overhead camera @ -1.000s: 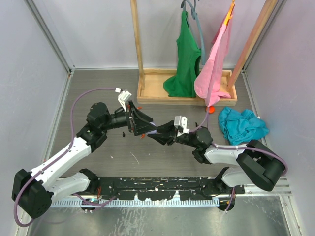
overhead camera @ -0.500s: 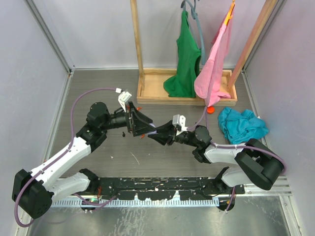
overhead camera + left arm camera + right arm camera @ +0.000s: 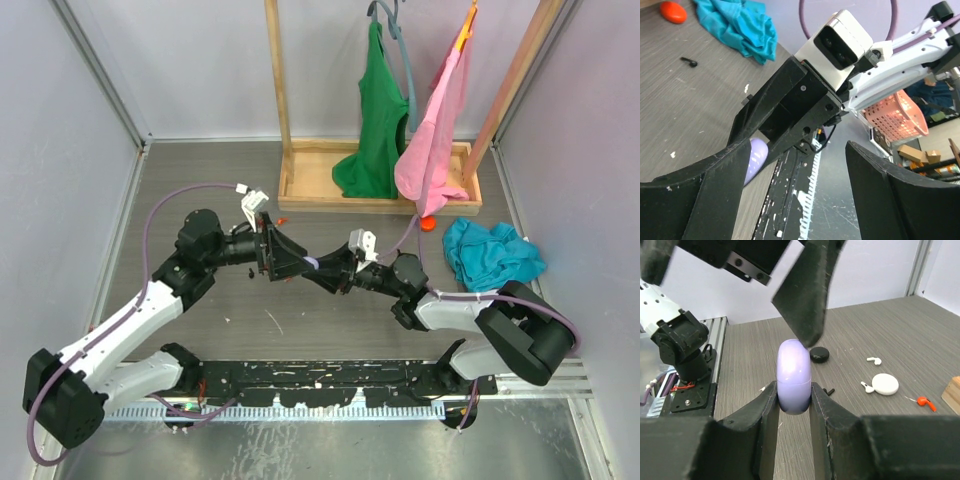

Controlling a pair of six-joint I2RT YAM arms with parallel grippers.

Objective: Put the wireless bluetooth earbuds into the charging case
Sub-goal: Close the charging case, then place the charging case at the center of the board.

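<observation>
From above, the lilac rounded plastic charging case (image 3: 312, 262) shows only as a sliver — the left gripper (image 3: 298, 264) and right gripper (image 3: 323, 268) cover the rest. At the left wrist a black finger (image 3: 720, 175) hides most of it, and a teal crumpled cloth (image 3: 740, 27) is cut by the top edge. The white stemmed plastic earbuds (image 3: 873, 360) are hidden from above.

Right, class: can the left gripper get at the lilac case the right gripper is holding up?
Probably yes. The left gripper is open and right beside the lilac case. The right gripper pinches only its lower sides, leaving the top exposed, and nothing sits between them.
</observation>
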